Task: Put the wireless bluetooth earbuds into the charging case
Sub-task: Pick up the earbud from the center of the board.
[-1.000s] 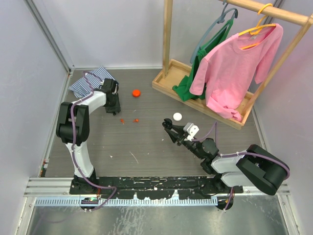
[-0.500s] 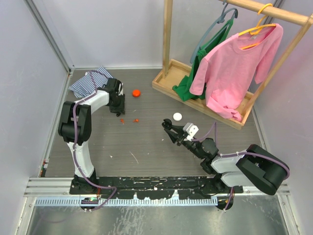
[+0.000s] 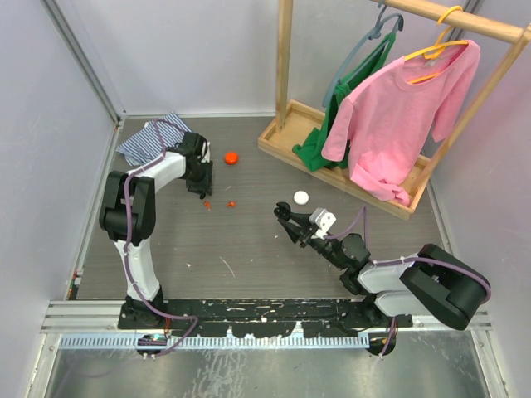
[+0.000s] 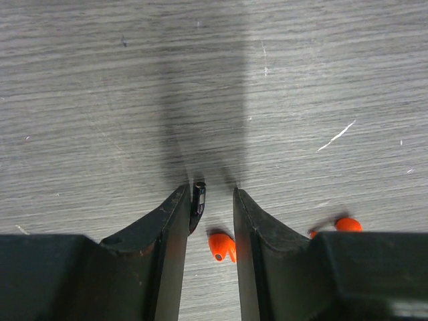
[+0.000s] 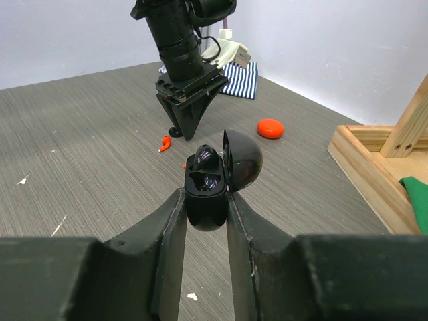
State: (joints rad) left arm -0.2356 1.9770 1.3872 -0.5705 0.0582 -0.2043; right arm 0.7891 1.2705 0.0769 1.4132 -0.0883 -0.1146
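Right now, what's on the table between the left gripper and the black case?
Two tiny orange earbuds lie there; the top view shows them between the left gripper and the open charging case.

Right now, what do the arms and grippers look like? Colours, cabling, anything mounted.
Both arms match: the left arm and right arm have white link shells, black joints and a purple cable looped along the outside. The left gripper and right gripper have matte black, wedge-shaped fingers tapering to the tips. A small white block sits on the right wrist.
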